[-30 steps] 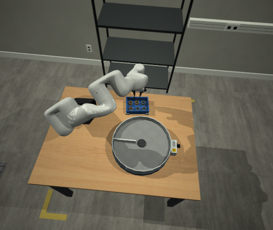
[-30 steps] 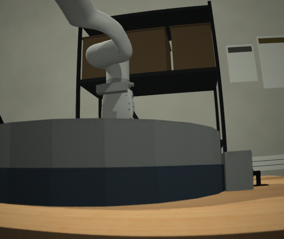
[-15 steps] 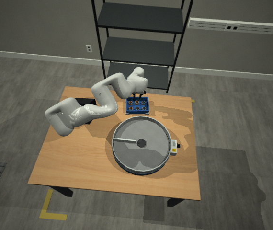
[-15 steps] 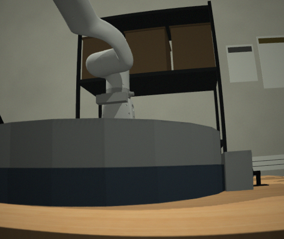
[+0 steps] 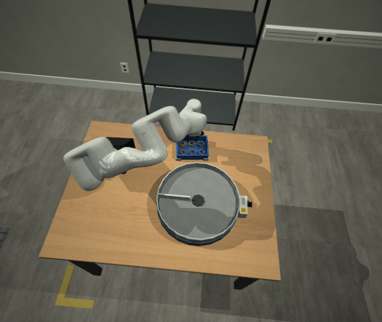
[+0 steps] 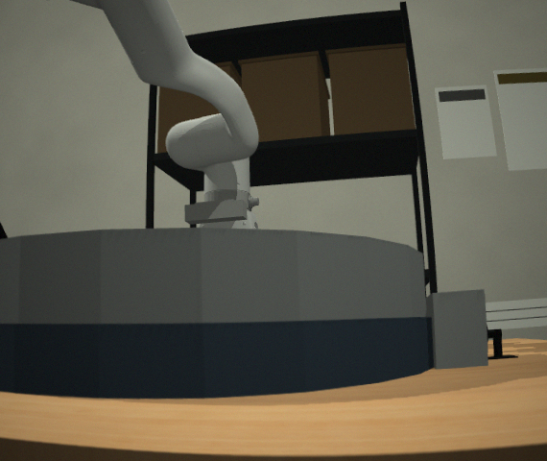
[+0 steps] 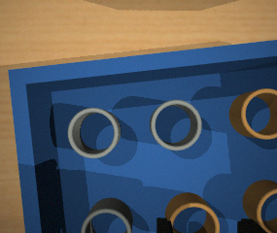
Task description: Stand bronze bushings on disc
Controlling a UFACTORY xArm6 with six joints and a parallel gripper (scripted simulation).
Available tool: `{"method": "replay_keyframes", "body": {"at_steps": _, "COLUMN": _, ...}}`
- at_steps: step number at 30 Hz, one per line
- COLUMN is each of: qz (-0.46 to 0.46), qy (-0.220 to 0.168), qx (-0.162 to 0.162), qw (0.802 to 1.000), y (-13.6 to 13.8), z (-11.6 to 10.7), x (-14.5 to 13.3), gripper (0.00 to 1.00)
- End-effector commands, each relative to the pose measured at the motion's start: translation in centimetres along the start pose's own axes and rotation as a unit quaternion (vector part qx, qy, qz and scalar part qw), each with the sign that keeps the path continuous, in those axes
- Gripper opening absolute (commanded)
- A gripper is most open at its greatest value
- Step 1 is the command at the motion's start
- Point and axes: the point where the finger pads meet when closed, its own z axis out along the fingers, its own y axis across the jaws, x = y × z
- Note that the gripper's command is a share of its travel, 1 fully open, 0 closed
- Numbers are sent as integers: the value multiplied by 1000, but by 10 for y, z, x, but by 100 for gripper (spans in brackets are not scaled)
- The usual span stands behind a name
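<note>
The blue crate [image 5: 192,157] [image 7: 17,146] stands on the table behind the turntable. In the wrist view it holds three steel bushings [image 7: 71,134] [image 7: 154,125] [image 7: 106,206] and three bronze bushings [image 7: 236,115] [image 7: 182,199] [image 7: 254,192], all upright. My gripper [image 7: 206,226] is low over the crate's back row, partly open, its two dark fingertips on either side of the middle bronze bushing [image 5: 192,142]. In the exterior view the gripper is hidden behind the turntable's wall [image 6: 214,273]. The turntable's grey disc [image 5: 215,187] with its dark hub [image 5: 198,200] carries no bushings.
A grey bar [image 5: 173,196] lies across the disc from rim to hub. A raised rim [image 5: 198,166] rings the disc. A grey control box [image 5: 242,206] [image 6: 457,327] sits at the turntable's right. A black shelf rack [image 5: 194,69] stands behind the table.
</note>
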Motion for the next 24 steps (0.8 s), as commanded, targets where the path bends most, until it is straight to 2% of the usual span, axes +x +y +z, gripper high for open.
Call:
{"method": "replay_keyframes", "body": {"at_steps": 1, "qz": 1, "qy": -1, "qx": 2, "qw": 1000, "y": -2, "z": -2, "x": -1, "gripper": 41}}
{"method": "replay_keyframes", "body": {"at_steps": 14, "qz": 1, "qy": -1, "qx": 2, "qw": 1000, "y": -2, "z": 1, "x": -1, "gripper": 41}}
{"method": "replay_keyframes", "body": {"at_steps": 24, "qz": 1, "qy": -1, "qx": 2, "qw": 1000, "y": -2, "z": 17, "x": -1, "gripper": 41}}
